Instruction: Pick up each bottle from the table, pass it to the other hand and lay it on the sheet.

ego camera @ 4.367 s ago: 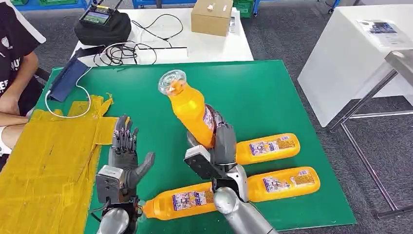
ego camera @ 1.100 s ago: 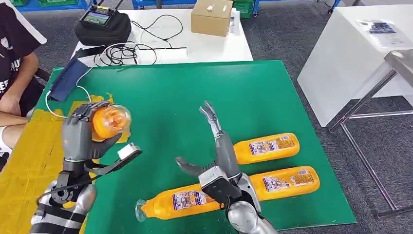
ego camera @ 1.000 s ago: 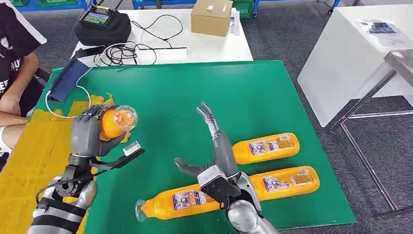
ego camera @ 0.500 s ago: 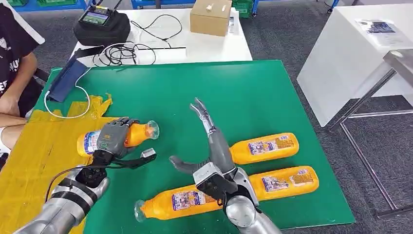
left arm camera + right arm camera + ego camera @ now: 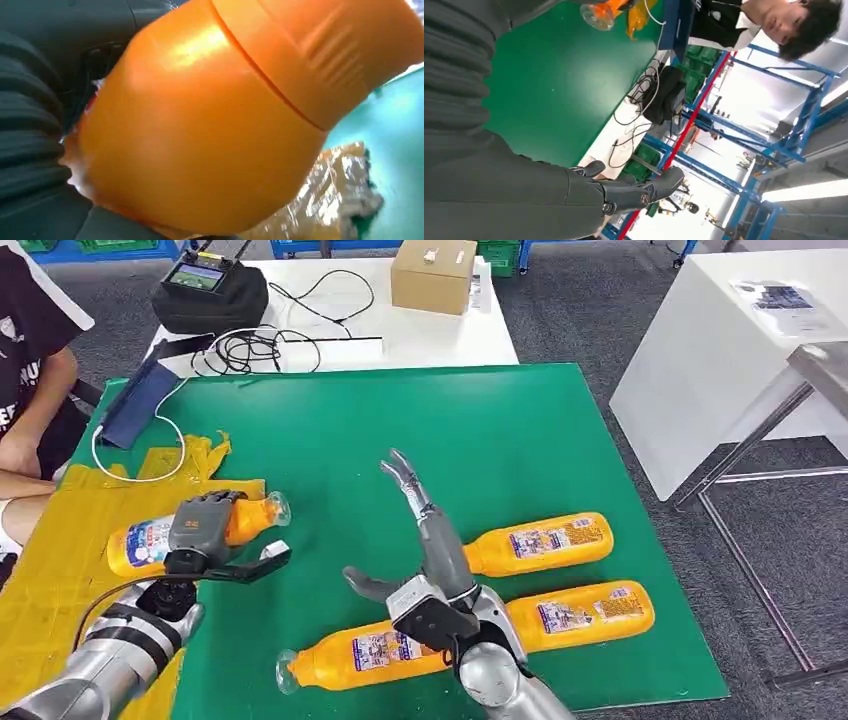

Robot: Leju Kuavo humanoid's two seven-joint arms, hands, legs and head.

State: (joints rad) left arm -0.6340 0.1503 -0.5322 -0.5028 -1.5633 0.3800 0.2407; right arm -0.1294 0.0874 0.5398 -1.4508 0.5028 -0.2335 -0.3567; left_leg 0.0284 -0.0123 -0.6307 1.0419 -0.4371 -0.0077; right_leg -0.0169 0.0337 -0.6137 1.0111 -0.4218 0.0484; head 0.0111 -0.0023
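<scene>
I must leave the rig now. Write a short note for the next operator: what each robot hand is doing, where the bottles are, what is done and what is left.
Left robot hand: grips one orange bottle, lying on its side over the yellow sheet; not released yet.
Right robot hand: holds nothing, fingers spread, above the green mat.
Three more bottles lie on the mat: far one, near right one, near middle one.
Done: first bottle is in the left hand at the sheet.
Left: release it, then pick up, pass and lay the other three.
</scene>
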